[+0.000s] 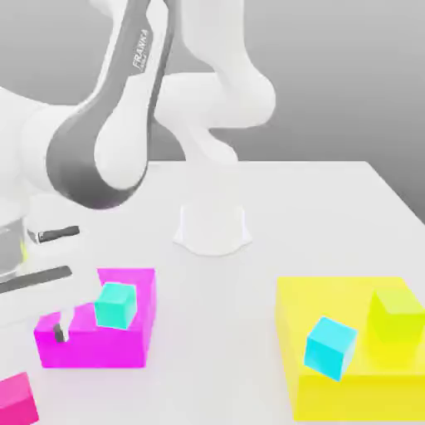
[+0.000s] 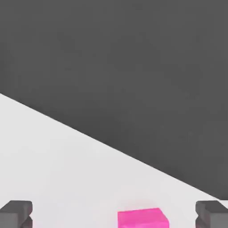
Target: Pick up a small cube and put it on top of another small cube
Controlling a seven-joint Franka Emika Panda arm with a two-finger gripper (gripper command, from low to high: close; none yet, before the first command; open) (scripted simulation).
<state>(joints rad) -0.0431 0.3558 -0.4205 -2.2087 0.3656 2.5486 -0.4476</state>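
The small hot-pink cube (image 1: 17, 400) lies on the white table at the exterior view's lower left corner. In the hand view the same pink cube (image 2: 142, 218) sits between the two dark fingertips, closer to one fingertip (image 2: 213, 214) than to the other. My gripper (image 2: 114, 216) is open, with nothing between its fingers touching them. One white finger with a dark pad (image 1: 60, 330) hangs in front of the flat magenta block (image 1: 124, 344). A small teal cube (image 1: 114, 305) rests on that block.
A large flat yellow block (image 1: 332, 390) lies at the exterior view's right, carrying a cyan cube (image 1: 329, 347) and a yellow-green cube (image 1: 395, 315). The arm's white base (image 1: 212, 228) stands mid-table. The table's far edge (image 2: 133, 156) meets a dark background.
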